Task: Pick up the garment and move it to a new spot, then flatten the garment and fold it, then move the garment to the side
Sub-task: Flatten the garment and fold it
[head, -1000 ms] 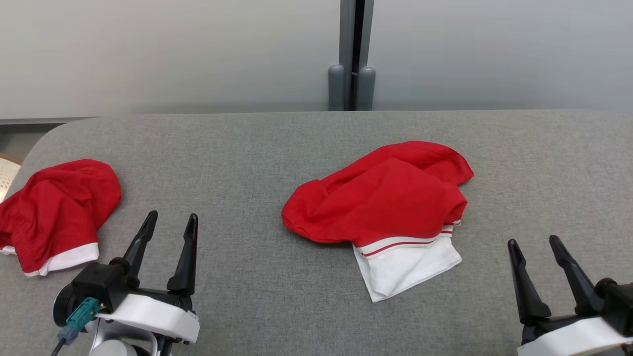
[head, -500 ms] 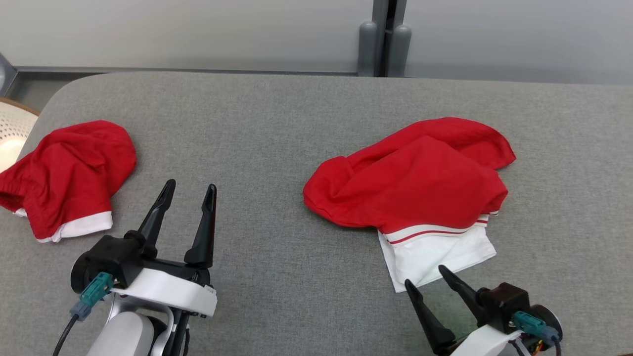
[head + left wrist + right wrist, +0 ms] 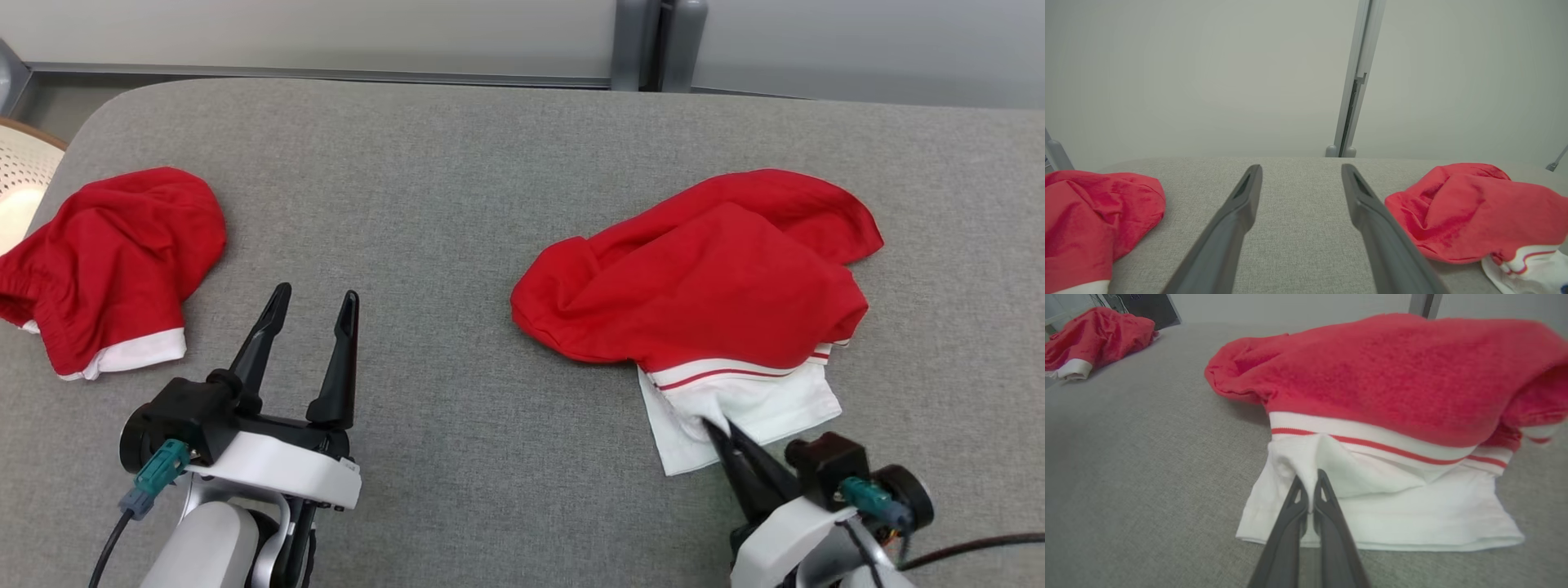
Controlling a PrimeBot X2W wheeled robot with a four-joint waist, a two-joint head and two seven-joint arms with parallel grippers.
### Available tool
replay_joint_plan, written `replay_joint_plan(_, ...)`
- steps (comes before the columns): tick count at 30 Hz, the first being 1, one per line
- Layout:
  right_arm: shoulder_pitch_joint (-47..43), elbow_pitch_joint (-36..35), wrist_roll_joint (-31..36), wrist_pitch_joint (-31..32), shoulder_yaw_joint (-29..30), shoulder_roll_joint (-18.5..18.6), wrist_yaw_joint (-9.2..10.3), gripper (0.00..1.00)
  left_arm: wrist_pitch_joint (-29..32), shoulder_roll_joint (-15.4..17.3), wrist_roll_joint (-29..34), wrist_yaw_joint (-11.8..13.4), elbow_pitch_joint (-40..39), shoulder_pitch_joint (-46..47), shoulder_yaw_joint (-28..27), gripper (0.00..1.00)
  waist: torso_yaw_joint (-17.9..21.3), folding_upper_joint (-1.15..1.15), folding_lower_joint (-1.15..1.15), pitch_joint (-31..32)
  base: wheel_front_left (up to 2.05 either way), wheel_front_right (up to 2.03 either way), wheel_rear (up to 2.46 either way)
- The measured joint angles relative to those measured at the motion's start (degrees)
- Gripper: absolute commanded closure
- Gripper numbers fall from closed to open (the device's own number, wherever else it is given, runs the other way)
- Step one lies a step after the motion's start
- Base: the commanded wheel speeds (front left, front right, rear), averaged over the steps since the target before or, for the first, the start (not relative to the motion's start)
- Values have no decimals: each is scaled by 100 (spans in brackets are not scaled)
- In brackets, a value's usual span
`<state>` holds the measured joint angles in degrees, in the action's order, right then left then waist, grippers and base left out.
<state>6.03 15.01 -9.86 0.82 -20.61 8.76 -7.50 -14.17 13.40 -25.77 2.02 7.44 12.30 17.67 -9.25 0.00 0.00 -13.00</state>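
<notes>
Risk here comes mostly from the small size of the grip. The right tool (image 3: 718, 429) has its two dark fingers pressed together on a narrow ridge of white cloth (image 3: 1306, 465). This ridge belongs to the crumpled red-and-white garment (image 3: 702, 278), which lies on the grey fabric-covered desk (image 3: 457, 204). The heavy red part of it is heaped just beyond the fingertips and a little to their right.

I judge that the pinch may hold only the upper layer. If the lift is fast, the thin cloth can slide out from between the fingers. Or one layer rises alone, and the red heap drags over the rough desk and rolls into a tighter bundle, which is harder to flatten later.

The left tool (image 3: 316, 292) stands wide open and holds nothing, well apart on the other side, so it gives no support. A second red garment with a white hem (image 3: 114, 253) lies near its outer side, and a careless reach could catch that one instead.
</notes>
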Motion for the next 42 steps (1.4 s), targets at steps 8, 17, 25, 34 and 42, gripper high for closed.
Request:
replay_joint_plan(8,122,-546,-5,-255,773,67,0,100,-34,33,3,9,11,0,-73,0,170,0,0,49,0,0,0)
replay_joint_plan(17,-286,-1857,267,-131,2189,126,-1,100,-56,102,3,112,-90,-89,-182,0,457,0,0,125,0,0,0)
replay_joint_plan(25,-1358,-1667,238,163,2884,-304,0,100,-53,148,-8,141,-123,-127,-191,0,601,0,0,144,0,0,0)
replay_joint_plan(34,-1392,-571,-89,-89,2672,-478,0,0,-37,178,-58,179,-111,-161,-180,0,691,0,0,268,0,0,0)
replay_joint_plan(42,-1188,-1370,-144,-255,2421,-387,0,0,3,252,-101,268,-108,-416,-223,0,734,0,0,558,0,0,0)
